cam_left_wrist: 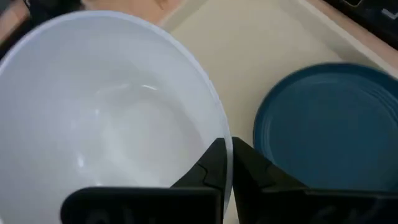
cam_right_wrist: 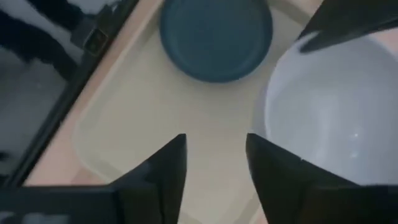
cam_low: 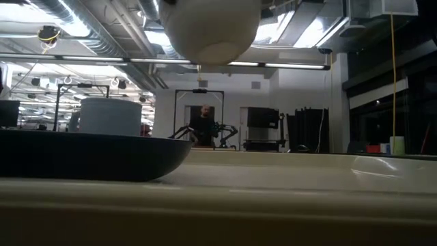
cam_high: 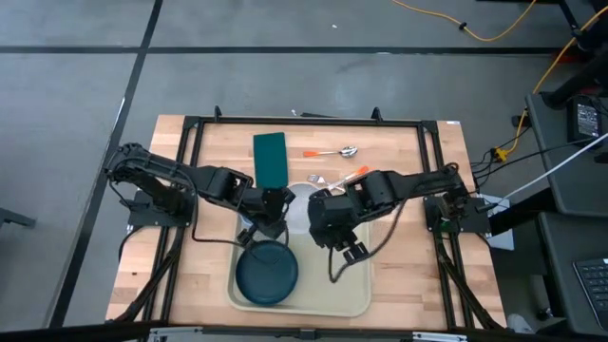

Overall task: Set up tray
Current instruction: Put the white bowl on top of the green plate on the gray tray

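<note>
Large cream rectangular plastic tray with rounded corners and raised rim: at the near edge of the wooden table, between the two arms, long axis running left to right across the high view. Round dark blue plate already on the tray's left half; right half bare.

Held above the tray's far edge, clear of the floor: a white round bowl, pinched at the rim by the left gripper. In the left wrist view, both dark fingers closed on the bowl's wall, one inside and one outside, no gap beyond the rim itself. In the low view, bowl's underside hanging high over the tray, nothing touching it from below. Bowl just beside the plate, toward the far side and a little to the right.

Right gripper high over the bare right part of the tray, fingers spread apart, nothing between them; bowl just beside it in its own wrist view, not touched.

Likely next: bowl down onto the open floor right of the plate. Left arm nearer and already carrying; right gripper close enough to that spot to be in the way.

Beyond the tray: dark green rectangular napkin, orange-handled spoon.
</note>
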Robot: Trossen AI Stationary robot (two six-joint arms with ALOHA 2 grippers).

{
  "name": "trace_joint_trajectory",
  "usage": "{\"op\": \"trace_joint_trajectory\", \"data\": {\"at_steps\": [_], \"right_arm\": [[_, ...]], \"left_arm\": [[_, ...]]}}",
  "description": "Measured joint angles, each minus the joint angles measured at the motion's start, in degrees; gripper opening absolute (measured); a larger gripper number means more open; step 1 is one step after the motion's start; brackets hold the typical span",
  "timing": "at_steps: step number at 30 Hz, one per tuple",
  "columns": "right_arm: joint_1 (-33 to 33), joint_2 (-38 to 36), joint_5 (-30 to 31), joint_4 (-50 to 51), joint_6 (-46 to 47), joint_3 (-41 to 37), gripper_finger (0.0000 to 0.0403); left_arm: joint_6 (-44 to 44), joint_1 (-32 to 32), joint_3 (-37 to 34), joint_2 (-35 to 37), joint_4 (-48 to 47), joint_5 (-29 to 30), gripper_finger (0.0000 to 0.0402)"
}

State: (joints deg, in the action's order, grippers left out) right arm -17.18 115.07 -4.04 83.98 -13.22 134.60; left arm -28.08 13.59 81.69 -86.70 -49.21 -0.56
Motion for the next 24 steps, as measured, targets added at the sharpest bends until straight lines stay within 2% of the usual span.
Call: {"op": "trace_joint_trajectory", "data": {"at_steps": [4,9,13,15,19,24], "right_arm": [[0.05,-2.59,2.15,-0.48,3.63,0.22,0.0191],[0.41,-5.19,5.79,2.18,10.88,0.22,0.0195],[1.62,-6.94,5.37,4.13,18.25,0.22,0.0196],[2.23,-7.41,4.5,4.26,20.63,0.22,0.0196],[2.75,-8.36,4.72,4.14,21.53,0.2,0.0196],[2.83,-8.4,9.44,1.6,19.14,0.16,0.0183]], "left_arm": [[0.6,-1.0,0.0,0.05,-2.27,-0.1,0.0002],[0.66,-0.69,0.0,0.68,-2.47,-2.84,0.0002],[-0.84,1.53,0.01,0.83,-4.61,-4.75,0.0002],[-1.89,2.48,0.58,0.81,-9.11,-4.43,0.0002],[-1.07,3.59,2.04,0.92,-13.77,-4.49,0.0002],[1.61,5.06,2.29,2.71,-15.45,-6.65,0.0002]]}}
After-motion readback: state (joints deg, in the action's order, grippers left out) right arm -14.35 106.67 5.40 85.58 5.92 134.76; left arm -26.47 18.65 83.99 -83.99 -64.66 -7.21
